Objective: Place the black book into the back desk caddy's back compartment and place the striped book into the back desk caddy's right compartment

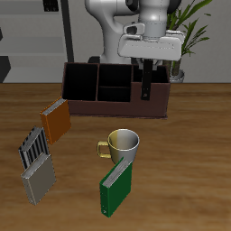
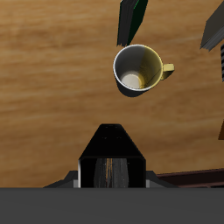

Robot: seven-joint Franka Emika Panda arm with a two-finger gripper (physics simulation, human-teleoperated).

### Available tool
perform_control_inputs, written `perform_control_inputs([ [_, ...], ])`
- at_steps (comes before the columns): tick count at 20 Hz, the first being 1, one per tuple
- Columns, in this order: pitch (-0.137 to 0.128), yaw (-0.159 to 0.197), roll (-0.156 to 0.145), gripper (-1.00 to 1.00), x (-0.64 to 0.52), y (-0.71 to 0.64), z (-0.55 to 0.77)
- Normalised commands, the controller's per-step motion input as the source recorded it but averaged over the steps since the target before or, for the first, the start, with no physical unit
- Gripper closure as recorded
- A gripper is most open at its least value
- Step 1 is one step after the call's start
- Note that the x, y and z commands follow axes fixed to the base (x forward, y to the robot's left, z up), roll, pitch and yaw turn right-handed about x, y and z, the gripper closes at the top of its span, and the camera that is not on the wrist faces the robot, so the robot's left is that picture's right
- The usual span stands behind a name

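Gripper [image 1: 147, 63] clamped on the black book [image 1: 146, 81], jaws drawn in against its thin covers. The book hangs upright with its long axis vertical and its lower end dipped to about the rim of the back desk caddy [image 1: 117, 108]. From the exterior view it sits toward one end of the caddy, but I cannot tell which compartment lies under it. In the wrist view the black book [image 2: 112, 150] shows between the jaws as a dark surface with grey, streaky highlights, with dark caddy wood at the frame edge beneath it.

Caddy: long, low box of dark brown wood with straight partitions and an open top, at the far side of the wood-grain table [image 1: 185, 162].

Striped book [image 1: 34, 147]: rectangle with grey-and-black bars, standing on end on the table well apart from the caddy, at the left in the exterior view. Its long axis is vertical.

Other items:
- Orange book [image 1: 56, 120], between the striped book and the caddy.
- Plain grey book [image 1: 36, 180], just nearer than the striped book.
- Round, glossy yellowish mug [image 1: 122, 144] with a loop handle, at mid-table.
- Green book [image 1: 117, 188], leaning just in front of the mug.
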Motion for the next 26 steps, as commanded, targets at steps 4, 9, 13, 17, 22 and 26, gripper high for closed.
perform_control_inputs([
  [4, -0.001, -0.004, -0.013, 1.00, -0.27, -0.29, 0.09],
  [9, 0.006, 0.001, -0.005, 1.00, -0.23, -0.43, 0.09],
  [13, -0.008, 0.008, -0.038, 1.00, -0.26, -0.57, 0.19],
  [17, -0.041, 0.059, -0.047, 1.00, -0.21, -0.45, 0.11],
  [22, -0.028, 0.104, -0.040, 1.00, -0.19, -0.40, 0.03],
  [26, -0.009, -0.003, -0.018, 1.00, -0.05, -0.24, 0.07],
])
